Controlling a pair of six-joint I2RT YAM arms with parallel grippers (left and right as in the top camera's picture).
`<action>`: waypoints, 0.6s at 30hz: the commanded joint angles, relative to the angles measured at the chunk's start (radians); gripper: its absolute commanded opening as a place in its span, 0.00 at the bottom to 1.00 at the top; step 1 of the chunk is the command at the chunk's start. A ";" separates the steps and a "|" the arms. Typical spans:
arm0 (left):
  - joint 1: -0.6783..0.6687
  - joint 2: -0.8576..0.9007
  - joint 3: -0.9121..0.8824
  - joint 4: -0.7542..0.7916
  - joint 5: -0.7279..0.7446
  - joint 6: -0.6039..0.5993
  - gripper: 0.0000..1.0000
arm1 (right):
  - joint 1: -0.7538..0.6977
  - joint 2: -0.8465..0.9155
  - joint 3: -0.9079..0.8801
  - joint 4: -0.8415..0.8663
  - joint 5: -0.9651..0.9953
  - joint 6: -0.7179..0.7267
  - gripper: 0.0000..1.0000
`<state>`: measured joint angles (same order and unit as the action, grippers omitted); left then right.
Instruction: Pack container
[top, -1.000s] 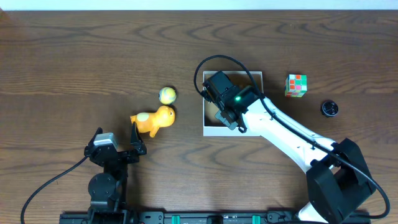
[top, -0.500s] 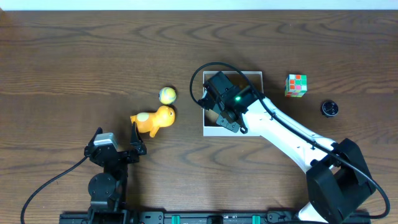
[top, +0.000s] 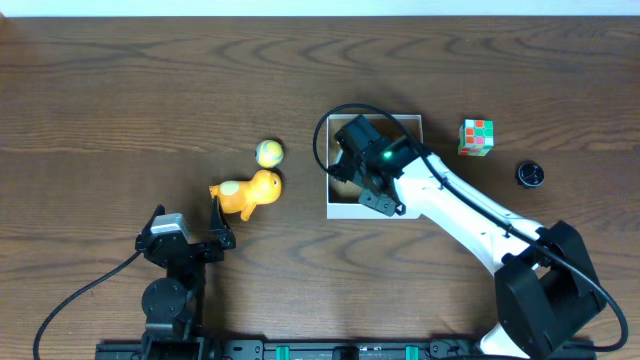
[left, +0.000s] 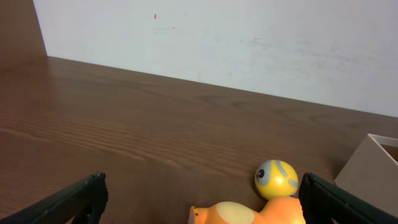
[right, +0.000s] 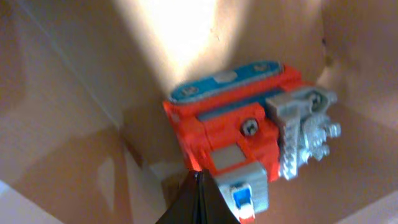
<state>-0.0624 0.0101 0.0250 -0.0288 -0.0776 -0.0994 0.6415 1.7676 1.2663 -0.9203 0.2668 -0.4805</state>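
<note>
Right wrist view: right gripper (right: 200, 199), fingers pressed together, seemingly touches the orange-and-blue plastic toy robot (right: 245, 134) inside the white-walled brown cardboard container (right: 62, 155). Lifting out could snag the toy or drag the container.

Yellow ball (left: 276, 179) behind orange toy (left: 247, 215)

Shallow white-walled container (top: 342, 211), open-topped

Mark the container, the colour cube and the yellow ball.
container (top: 340, 209), overhead view, near white wall.
colour cube (top: 476, 137), overhead view, top face.
yellow ball (top: 269, 152), overhead view, its middle.
</note>
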 joint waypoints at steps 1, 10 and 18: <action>0.000 -0.006 -0.021 -0.037 -0.008 0.017 0.98 | -0.010 0.002 -0.002 -0.010 0.062 -0.015 0.01; 0.000 -0.006 -0.021 -0.037 -0.008 0.017 0.98 | -0.010 0.002 -0.002 -0.041 0.074 -0.034 0.01; 0.000 -0.006 -0.021 -0.037 -0.008 0.017 0.98 | -0.005 0.002 -0.002 -0.066 0.040 -0.052 0.01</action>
<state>-0.0624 0.0101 0.0250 -0.0288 -0.0776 -0.0994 0.6407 1.7676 1.2663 -0.9844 0.3210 -0.5117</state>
